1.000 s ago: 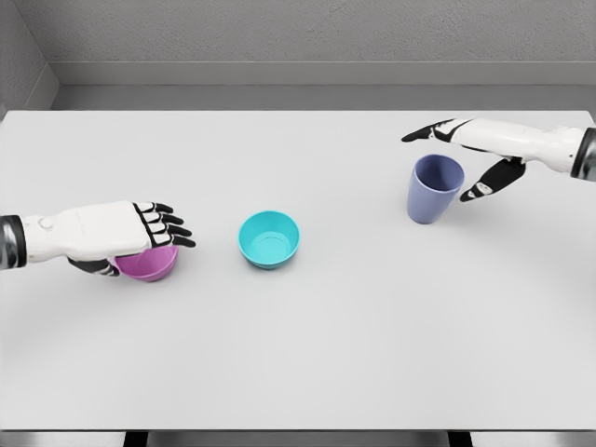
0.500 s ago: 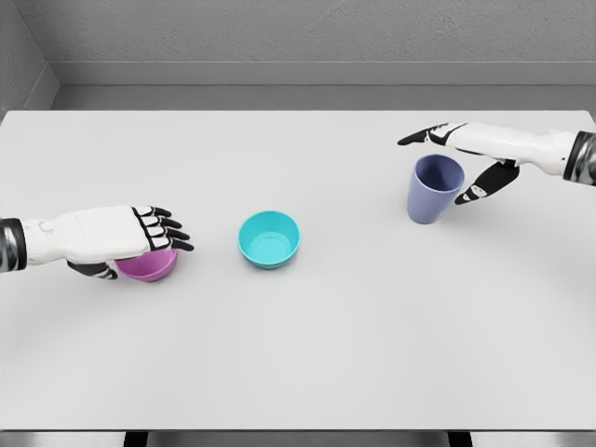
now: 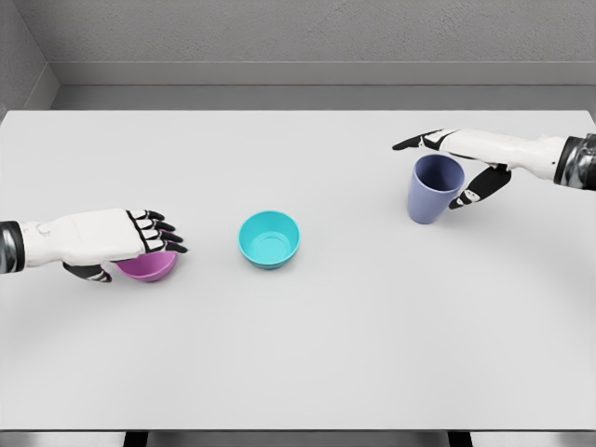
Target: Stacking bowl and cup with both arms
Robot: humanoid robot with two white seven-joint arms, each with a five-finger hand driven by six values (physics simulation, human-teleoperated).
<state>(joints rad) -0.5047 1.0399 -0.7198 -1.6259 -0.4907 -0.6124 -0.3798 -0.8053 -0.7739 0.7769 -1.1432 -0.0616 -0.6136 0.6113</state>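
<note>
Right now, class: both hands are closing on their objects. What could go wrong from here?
1. The right hand brackets the blue cup near its rim with fingers spread; squeezing high could tip it.
2. The left hand covers the purple bowl from above; a shallow grasp might slide it toward the teal bowl.

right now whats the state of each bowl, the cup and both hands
purple bowl: upright on the table, partly covered by the left hand
teal bowl: upright, empty, nothing touching it
blue cup: upright, standing on the table, open end up
left hand: fingers curled over the purple bowl's rim, firm grip unclear
right hand: open, fingers and thumb spread either side of the cup, not closed on it
</note>
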